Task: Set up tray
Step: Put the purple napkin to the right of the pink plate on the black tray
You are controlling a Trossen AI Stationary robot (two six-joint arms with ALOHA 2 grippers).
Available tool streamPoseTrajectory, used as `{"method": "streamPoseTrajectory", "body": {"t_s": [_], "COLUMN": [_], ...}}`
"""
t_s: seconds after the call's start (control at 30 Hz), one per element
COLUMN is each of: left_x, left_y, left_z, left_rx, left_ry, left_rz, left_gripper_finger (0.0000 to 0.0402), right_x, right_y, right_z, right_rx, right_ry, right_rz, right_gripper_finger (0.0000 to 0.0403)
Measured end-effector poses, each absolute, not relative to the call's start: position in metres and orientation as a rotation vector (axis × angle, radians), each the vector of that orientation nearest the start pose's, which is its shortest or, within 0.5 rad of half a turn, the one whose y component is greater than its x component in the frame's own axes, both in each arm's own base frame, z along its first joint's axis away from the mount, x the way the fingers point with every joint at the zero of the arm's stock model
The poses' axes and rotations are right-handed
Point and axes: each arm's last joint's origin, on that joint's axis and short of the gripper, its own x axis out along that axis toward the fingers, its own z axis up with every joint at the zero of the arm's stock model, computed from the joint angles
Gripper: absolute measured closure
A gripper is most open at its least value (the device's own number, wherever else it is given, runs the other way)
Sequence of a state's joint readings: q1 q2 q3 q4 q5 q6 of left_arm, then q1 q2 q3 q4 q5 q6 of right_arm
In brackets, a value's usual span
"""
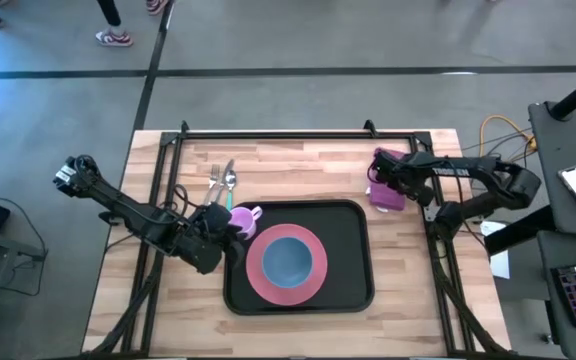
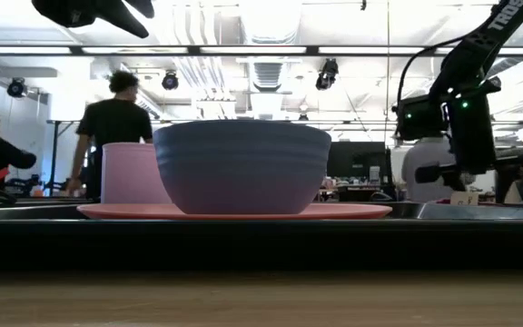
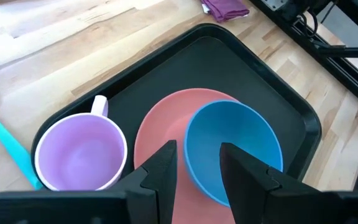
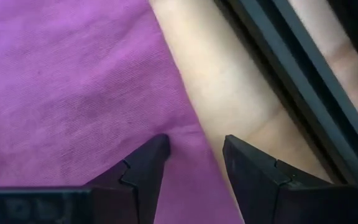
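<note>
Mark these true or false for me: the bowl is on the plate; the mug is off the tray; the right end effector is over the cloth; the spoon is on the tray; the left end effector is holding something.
1. The blue bowl sits on the pink plate. True.
2. The mug stands off the tray. False: it is inside the tray, beside the plate.
3. The right end effector is over the purple cloth. True.
4. The spoon lies on the tray. False: it is on the wooden table.
5. The left end effector holds something. False: it is open and empty.
</note>
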State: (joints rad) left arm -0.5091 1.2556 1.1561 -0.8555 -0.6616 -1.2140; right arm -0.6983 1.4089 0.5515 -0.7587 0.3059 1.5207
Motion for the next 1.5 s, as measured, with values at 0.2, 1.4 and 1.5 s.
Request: {"method": "streamPoseTrajectory", "body": {"t_s": [0.2, 1.4, 1.5], "left_x": [0.218, 0.219, 0.219], "left_y": [-0.101, -0.099, -0.099], "left_z": [0.316, 0.316, 0.316], "left_rx": [-0.619, -0.640, -0.640], "left_ry": [0.578, 0.575, 0.575], "left_rz": [0.574, 0.589, 0.589], "left_gripper_finger": [0.0299, 0.0299, 0.0299], "right_x": [0.141, 0.159, 0.158], "right_y": [-0.133, -0.139, -0.134], "right_z": [0.123, 0.167, 0.178], "right_rx": [1.291, 1.048, 1.041], "right_ry": [0.622, 0.486, 0.431], "right_rz": [-1.797, -1.230, -1.205], "right_gripper_finger": [0.0253, 0.0394, 0.0394]}}
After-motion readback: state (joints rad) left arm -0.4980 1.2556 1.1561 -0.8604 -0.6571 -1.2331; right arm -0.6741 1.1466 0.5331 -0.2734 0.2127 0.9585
